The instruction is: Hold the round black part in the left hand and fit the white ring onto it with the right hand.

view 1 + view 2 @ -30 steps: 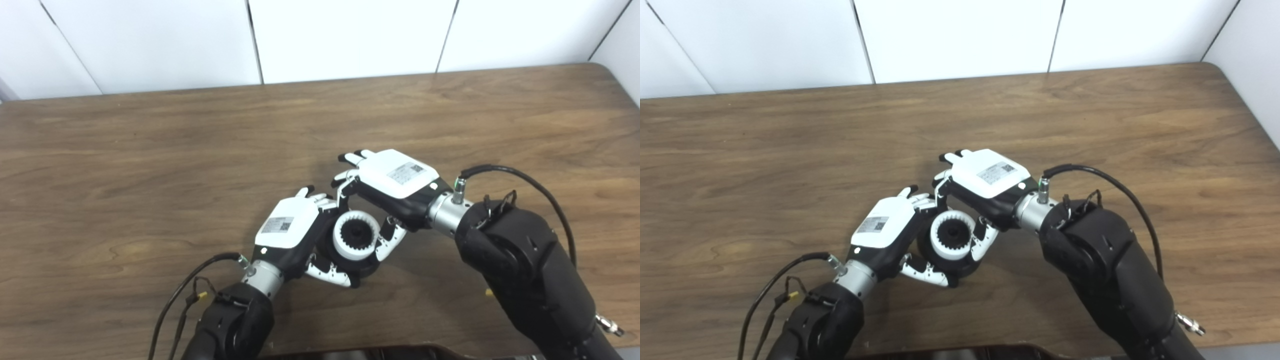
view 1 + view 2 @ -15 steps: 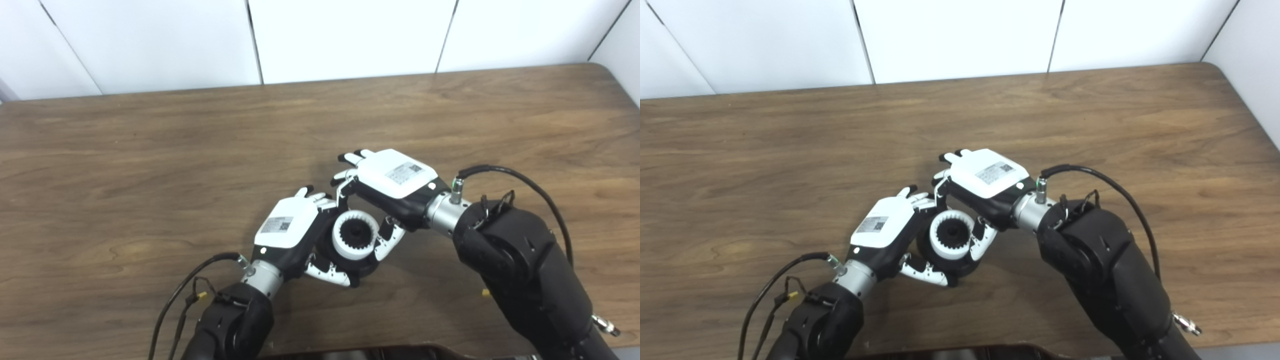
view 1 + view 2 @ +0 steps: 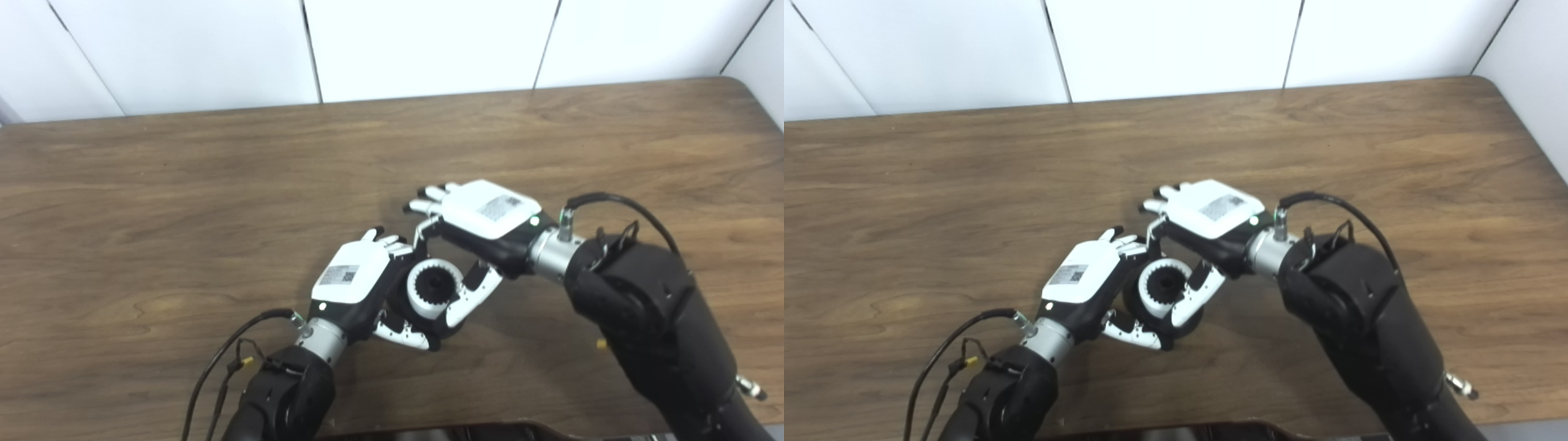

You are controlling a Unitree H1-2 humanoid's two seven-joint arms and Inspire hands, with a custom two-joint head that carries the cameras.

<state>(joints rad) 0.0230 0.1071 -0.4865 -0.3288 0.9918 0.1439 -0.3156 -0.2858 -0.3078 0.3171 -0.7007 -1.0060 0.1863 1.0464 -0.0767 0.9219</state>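
Fingers of the right hand were seen spread and lifted at the far side of the white ring, nothing being gripped by them, while only the thumb was kept against the ring's right rim. Against the pictures of half a second and a second before, that hand had been rolled and raised slightly, its thumb stretched further down the ring's near-right side and its forearm shifted right; the ring itself had hardly been moved. The ring was already seated over the round black part, which was clasped from the left and from beneath by the left hand, its fingers curled round the black rim. From this it was judged that the fitting was nearly or wholly done and that the right hand was being released. The wooden table lay bare all around, with wide room left, right and far; the near edge, just behind the forearms, was the only close boundary.
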